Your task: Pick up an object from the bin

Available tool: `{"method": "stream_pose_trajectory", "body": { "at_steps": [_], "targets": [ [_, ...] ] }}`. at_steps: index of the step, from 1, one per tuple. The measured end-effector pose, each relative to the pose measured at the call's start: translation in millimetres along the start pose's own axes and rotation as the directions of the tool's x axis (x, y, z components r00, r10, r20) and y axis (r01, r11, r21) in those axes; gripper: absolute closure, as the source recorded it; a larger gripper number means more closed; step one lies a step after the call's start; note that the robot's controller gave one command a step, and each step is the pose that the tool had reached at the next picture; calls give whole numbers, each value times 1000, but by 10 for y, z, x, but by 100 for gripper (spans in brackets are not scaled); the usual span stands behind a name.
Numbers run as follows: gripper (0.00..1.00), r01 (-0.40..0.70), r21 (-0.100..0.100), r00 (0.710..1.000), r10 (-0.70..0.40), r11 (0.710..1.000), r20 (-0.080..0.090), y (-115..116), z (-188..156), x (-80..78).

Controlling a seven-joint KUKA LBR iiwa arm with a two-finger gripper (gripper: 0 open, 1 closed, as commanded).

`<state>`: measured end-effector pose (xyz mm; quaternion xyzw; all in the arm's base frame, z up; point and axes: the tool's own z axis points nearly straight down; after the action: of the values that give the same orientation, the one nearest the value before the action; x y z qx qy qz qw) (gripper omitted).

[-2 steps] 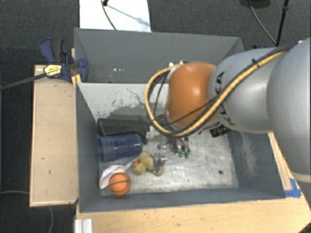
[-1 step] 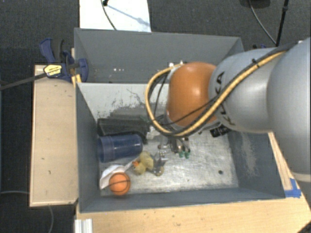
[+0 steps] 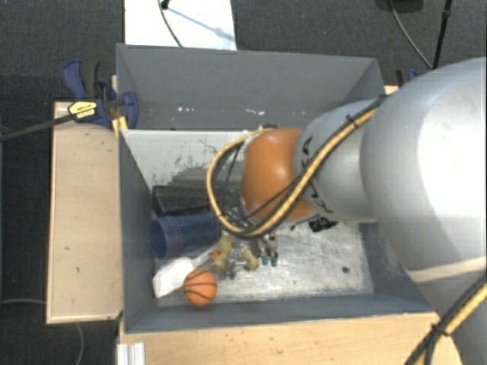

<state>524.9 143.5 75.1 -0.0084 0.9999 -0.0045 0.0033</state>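
Beside orange ball [image 3: 200,287] (basketball-patterned), jaws hover; blue cup [image 3: 183,234] adjacent.

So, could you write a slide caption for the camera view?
Gripper low in the grey bin, beside a small orange basketball, a white object and a blue cup lying on its side.

One each: orange ball [image 3: 201,288], blue tube [image 3: 181,234], black block [image 3: 178,198], white wrapper [image 3: 172,275].

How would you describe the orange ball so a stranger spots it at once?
Look in the grey bin, at its lower-left corner. Below the blue tube, beside a white scrap, lies the ball. It alone is round and orange, lined like a basketball.
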Motion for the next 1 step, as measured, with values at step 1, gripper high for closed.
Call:
{"method": "stream_pose_trajectory", "body": {
  "at_steps": [1],
  "targets": [
    [100,0,0,1000,0,1000,0,0,0,0]
  ]
}}
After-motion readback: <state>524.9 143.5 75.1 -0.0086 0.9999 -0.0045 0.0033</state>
